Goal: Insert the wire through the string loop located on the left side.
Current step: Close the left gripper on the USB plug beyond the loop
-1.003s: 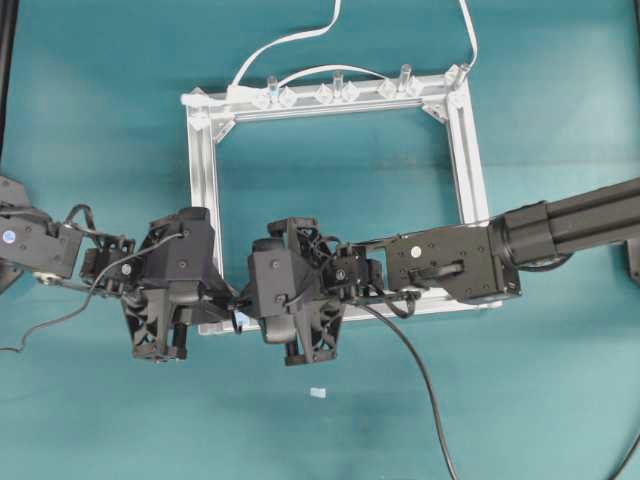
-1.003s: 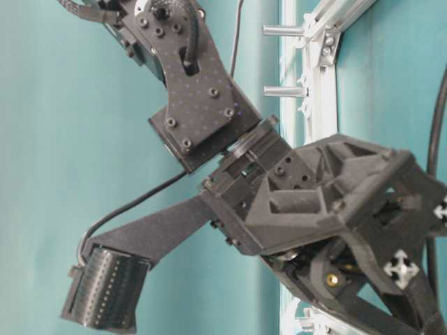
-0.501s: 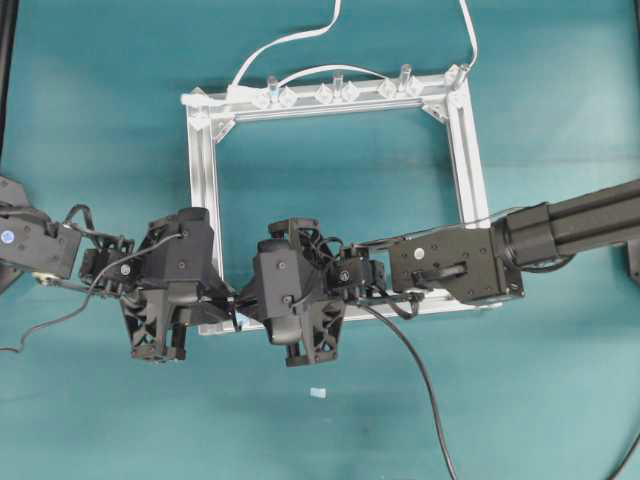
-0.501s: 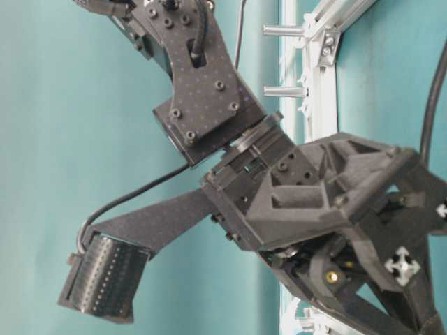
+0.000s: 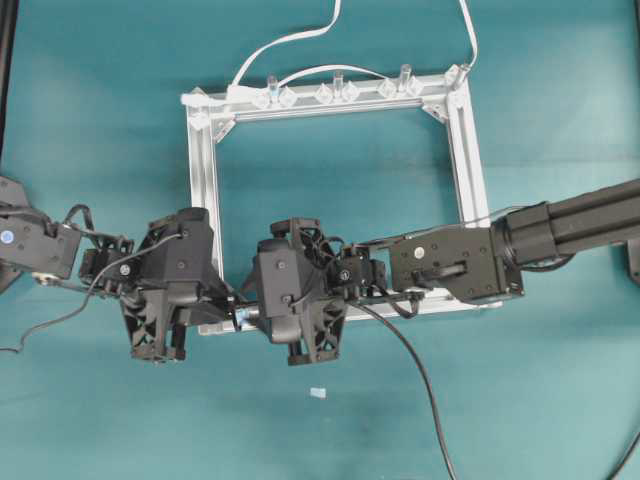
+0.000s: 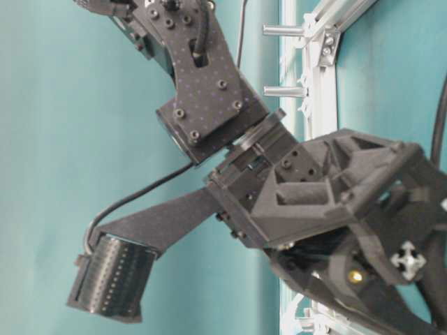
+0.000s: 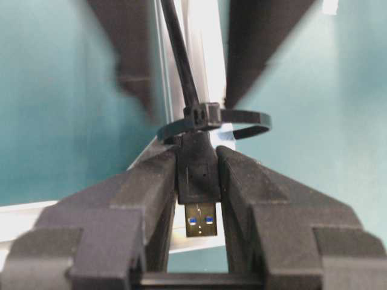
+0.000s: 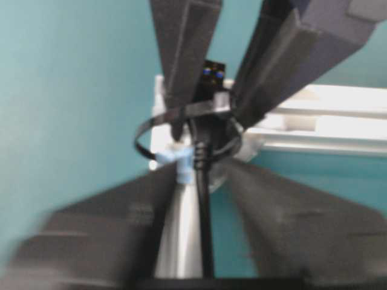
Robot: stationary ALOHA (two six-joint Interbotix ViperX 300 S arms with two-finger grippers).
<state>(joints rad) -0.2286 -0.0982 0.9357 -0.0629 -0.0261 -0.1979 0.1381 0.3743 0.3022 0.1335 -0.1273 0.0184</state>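
The wire (image 7: 177,60) is a thin black cable ending in a black plug (image 7: 198,172) with a metal tip. My left gripper (image 7: 198,156) is shut on the plug. The string loop (image 7: 245,121), a thin dark ring, encircles the cable just beyond the plug. In the right wrist view the loop (image 8: 145,132) has a pale blue bit and the wire (image 8: 205,241) passes through it. My right gripper (image 8: 202,181) is open, the wire running free between its blurred fingers. Overhead, both grippers meet at the frame's lower left corner (image 5: 205,325).
A square aluminium frame (image 5: 203,200) lies on the teal table, with clear clips (image 5: 337,92) and a white cable (image 5: 285,40) along its far bar. A small white scrap (image 5: 318,392) lies below the arms. Metal pegs (image 6: 283,31) stick out of the frame.
My right gripper's jaws have spread apart and let go of the wire. The left gripper keeps its hold on the plug. The arms have barely shifted.
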